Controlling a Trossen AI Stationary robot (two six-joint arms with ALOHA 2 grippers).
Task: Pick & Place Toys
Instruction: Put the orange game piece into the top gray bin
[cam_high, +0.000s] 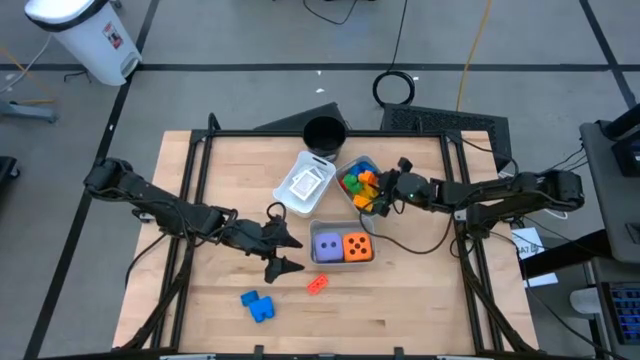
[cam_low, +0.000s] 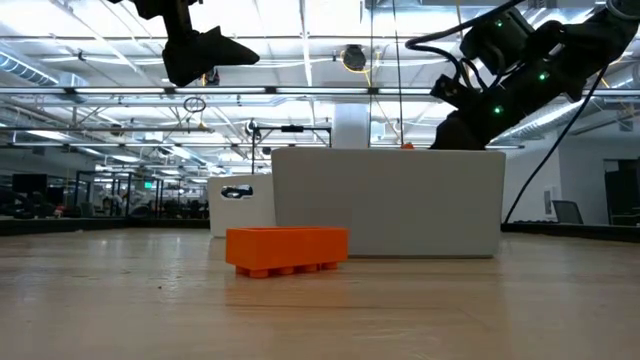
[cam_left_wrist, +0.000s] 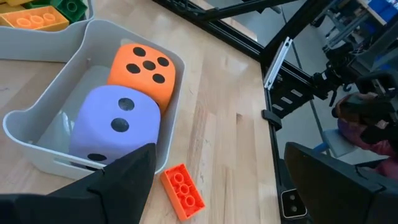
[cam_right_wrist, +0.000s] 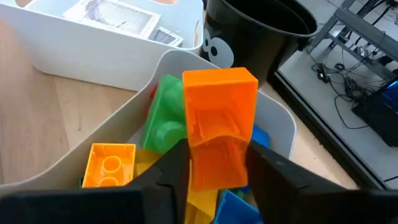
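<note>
- High view: the wooden counter (cam_high: 400, 300) carries everything, with three trays clustered near the middle.
- The tray (cam_high: 342, 262) nearest the front holds the purple die (cam_high: 327, 245) and the orange die (cam_high: 358, 246) side by side.
- The white tray (cam_high: 290, 192) has flat white tiles (cam_high: 308, 182) in it, and the black cup (cam_high: 323, 133) sits just behind.
- The left hand (cam_high: 283, 252) hangs above the counter, fingers spread wide, nothing in it. A small orange block (cam_high: 318, 284) lies just beside it.
- The right hand (cam_right_wrist: 217, 180) is over the tray of mixed blocks (cam_high: 358, 181), an orange brick (cam_right_wrist: 219, 124) between its fingers; can't tell if it's gripped or let go.
- Blue blocks (cam_high: 258, 305) sit near the front edge.
</note>
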